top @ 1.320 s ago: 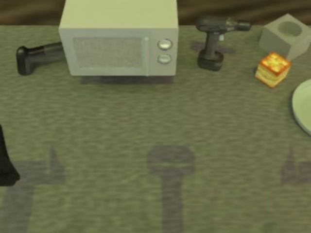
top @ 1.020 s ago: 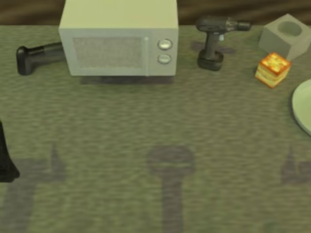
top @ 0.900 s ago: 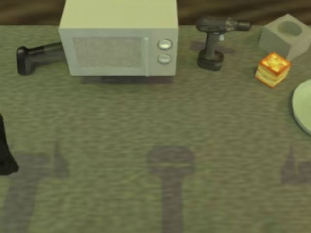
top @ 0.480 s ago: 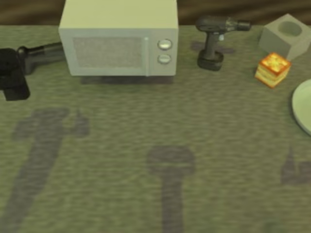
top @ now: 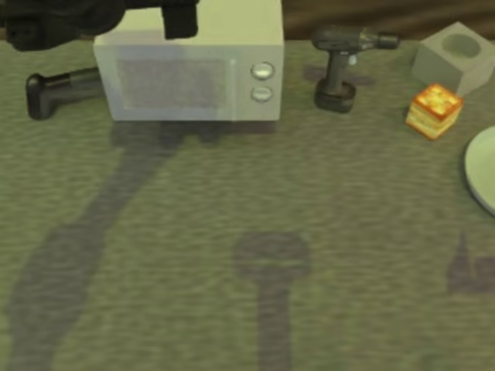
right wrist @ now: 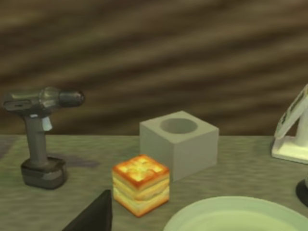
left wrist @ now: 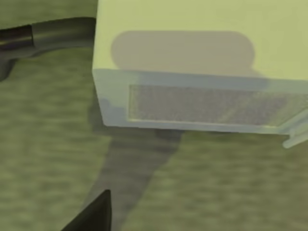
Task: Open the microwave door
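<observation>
The cream-white microwave [top: 189, 62] stands at the back left of the table. Its door [top: 174, 83], with the grey mesh window, lies shut and flat against the front, and the thin bar handle [top: 234, 89] sits beside the two silver knobs [top: 262, 82]. My left gripper [top: 178, 19] hovers above the microwave's top, near its back edge. In the left wrist view the mesh window [left wrist: 211, 106] and handle [left wrist: 298, 132] lie below, and a single dark fingertip [left wrist: 96, 216] shows, holding nothing. My right arm is outside the top view; its fingertip [right wrist: 96, 216] shows near the plate.
A dark cylindrical tool [top: 58, 89] lies against the microwave's left side. To the right stand a black drill [top: 340, 66], a grey cube with a round hole [top: 456, 58] and an orange layered block [top: 435, 110]. A white plate [top: 483, 174] sits at the right edge.
My left arm has swung from the table's left edge toward the back and now reaches over the microwave's top. Its shadow has followed. The door stays shut.
</observation>
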